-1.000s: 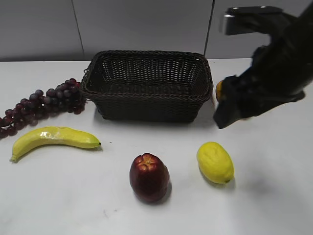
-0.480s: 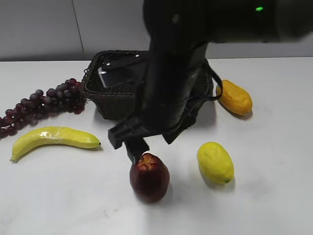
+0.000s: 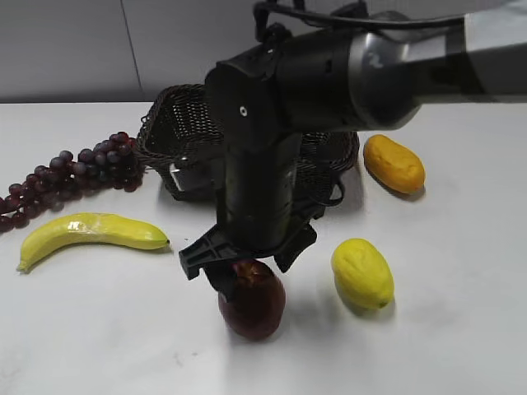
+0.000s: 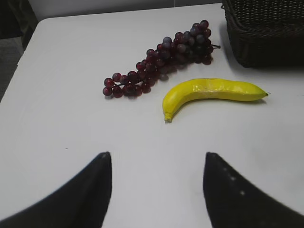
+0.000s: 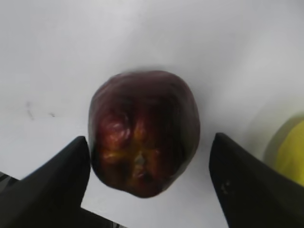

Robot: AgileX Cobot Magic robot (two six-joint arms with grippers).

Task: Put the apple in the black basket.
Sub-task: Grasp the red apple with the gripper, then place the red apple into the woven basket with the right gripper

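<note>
Apple (image 5: 142, 130): on the tabletop (image 3: 461, 329) near its front edge, between the spread fingers of the right hand (image 5: 149, 185), untouched.
Black basket (image 3: 169, 136): toward the back edge, partly hidden by the right arm.
Left hand (image 4: 156, 190): spread, holding nothing, above bare tabletop near the banana (image 4: 209, 92) and grapes (image 4: 161, 59).

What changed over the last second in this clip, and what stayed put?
The right arm swung in from the far right, across the black basket, and came down over the apple. The right gripper now straddles the apple, open, fingers not yet touching it. Apple, lemon, banana, grapes, basket and the open left gripper show no movement.
</note>
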